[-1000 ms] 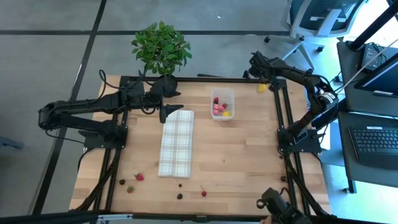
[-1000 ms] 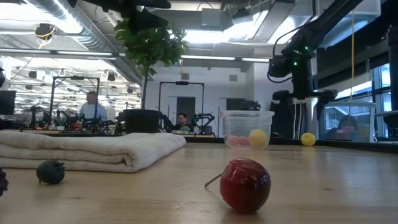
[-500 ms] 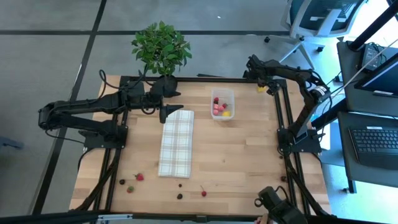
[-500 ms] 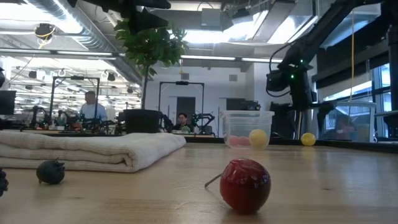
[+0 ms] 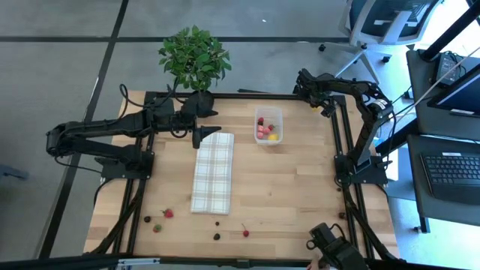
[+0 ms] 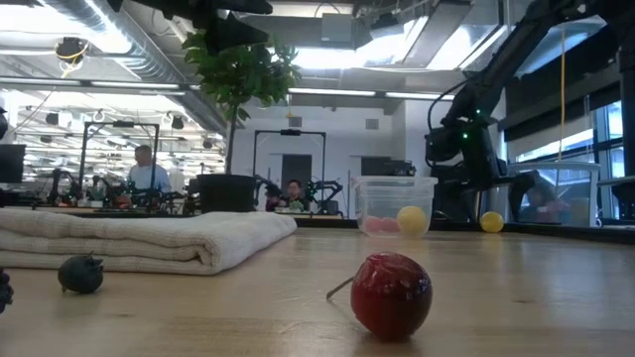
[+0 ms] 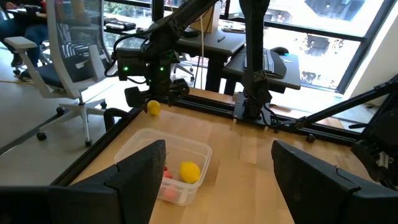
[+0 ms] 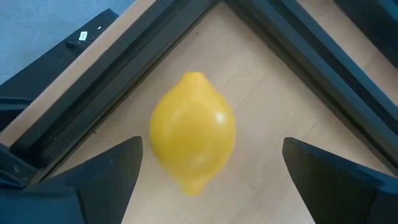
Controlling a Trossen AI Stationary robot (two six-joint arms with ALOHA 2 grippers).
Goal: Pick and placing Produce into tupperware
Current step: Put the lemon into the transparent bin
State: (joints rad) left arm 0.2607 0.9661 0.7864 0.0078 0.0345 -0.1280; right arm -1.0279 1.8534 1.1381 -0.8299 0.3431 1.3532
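Table [image 5: 285,180]: wooden, framed by dark rails. Checked cloth [image 5: 212,172]: folded, mid-table. Left gripper [image 7: 211,186]: fingers spread, empty, beside the cloth's far end. Right gripper [image 8: 208,180]: fingers parted, empty, directly above the yellow lemon [image 8: 193,138] at the far right corner. Tupperware [image 5: 268,125]: far side, holding pink pieces and one yellow piece [image 7: 189,172]. Loose produce [image 5: 168,213]: scattered along the near edge.

You will find no text, label, brand, number or sign that can be read anywhere in these views.
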